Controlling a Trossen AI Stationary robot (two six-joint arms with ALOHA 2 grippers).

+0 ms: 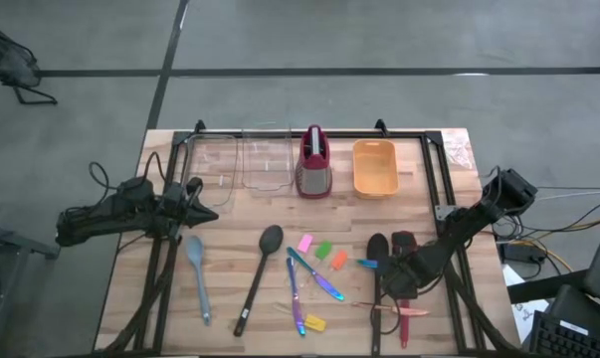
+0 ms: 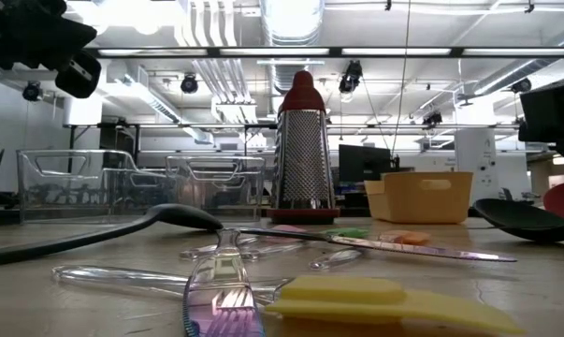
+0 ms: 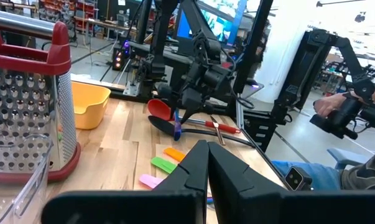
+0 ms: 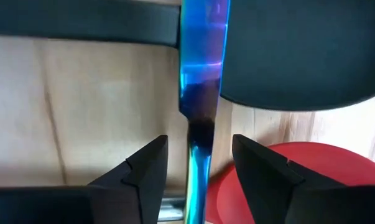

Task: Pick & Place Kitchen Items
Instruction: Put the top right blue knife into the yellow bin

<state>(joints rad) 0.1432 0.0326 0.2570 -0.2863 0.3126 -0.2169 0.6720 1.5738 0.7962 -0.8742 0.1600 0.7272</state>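
The thin blue iridescent cutlery piece [image 4: 199,112] runs lengthwise through the gap of the right gripper [image 4: 198,163], whose fingers [image 4: 143,168] stand spread on either side of it without touching, so the gripper is released around it rather than grasping it. It lies in front of the orange plastic bin [image 1: 374,167], across the black spoon's neck and over the red spoon. The orange plastic bin shows nothing inside, and the two clear plastic bins [image 1: 242,164] on the far side of the red-and-grey upright grater [image 1: 313,164] from it look unfilled as well. The left gripper [image 3: 206,165] waits further from the orange bin, beyond the clear bins, its fingers pressed together on nothing.
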